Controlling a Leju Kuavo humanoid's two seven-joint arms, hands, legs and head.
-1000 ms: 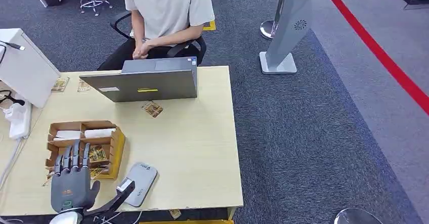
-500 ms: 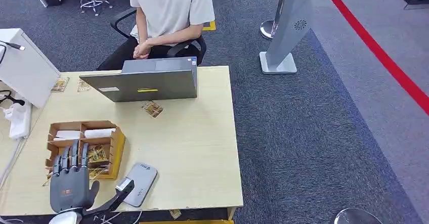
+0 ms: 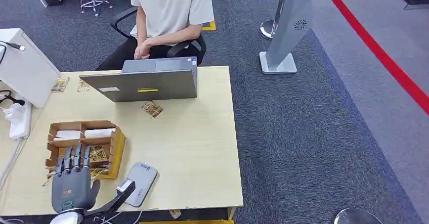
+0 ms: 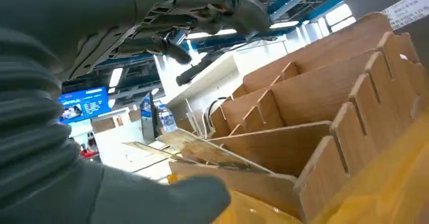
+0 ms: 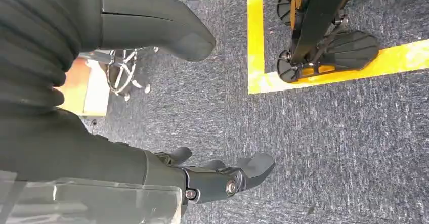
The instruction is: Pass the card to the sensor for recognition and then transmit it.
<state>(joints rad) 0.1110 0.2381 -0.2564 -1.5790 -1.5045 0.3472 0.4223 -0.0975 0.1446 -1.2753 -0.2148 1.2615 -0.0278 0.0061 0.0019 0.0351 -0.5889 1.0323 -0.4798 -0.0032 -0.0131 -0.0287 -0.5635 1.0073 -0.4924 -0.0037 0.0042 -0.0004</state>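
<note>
The table (image 3: 192, 148) is offering open top right of the organizer (image 3: 117, 148). The sensor (image 3: 140, 182) is lying just right of it, near the front edge. The left hand (image 3: 73, 183) is hovering and closing, fingers over the front compartments; the cards (image 3: 97, 154) are lying tilted just ahead of its fingertips. The right hand (image 5: 222, 176) is hanging slack, holding nothing, over carpet, so the left is nearer.
</note>
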